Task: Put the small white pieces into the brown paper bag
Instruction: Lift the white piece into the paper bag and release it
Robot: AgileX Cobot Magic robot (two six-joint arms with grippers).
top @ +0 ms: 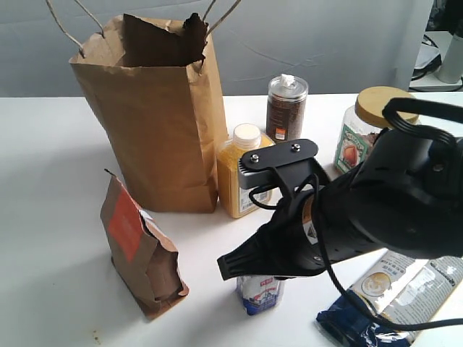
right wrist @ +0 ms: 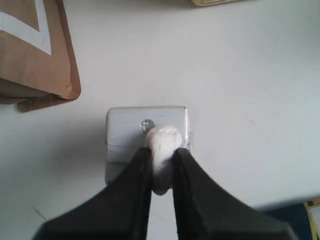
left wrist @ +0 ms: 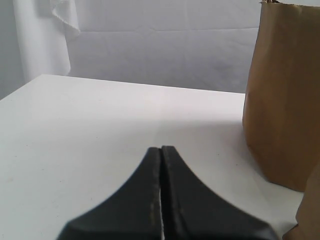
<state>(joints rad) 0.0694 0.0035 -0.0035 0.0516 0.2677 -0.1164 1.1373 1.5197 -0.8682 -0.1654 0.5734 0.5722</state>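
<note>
One white piece (right wrist: 163, 140) is clamped in the right gripper (right wrist: 161, 154) over a carton (right wrist: 125, 135). The bag (top: 155, 123) stands left and behind, its mouth higher. The left gripper (left wrist: 161, 152) is closed, empty.

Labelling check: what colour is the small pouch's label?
Orange-red label on the brown pouch; clearest in exterior view.

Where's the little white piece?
In the right wrist view, the white piece is pinched in the right tool, just over the small carton.
</note>
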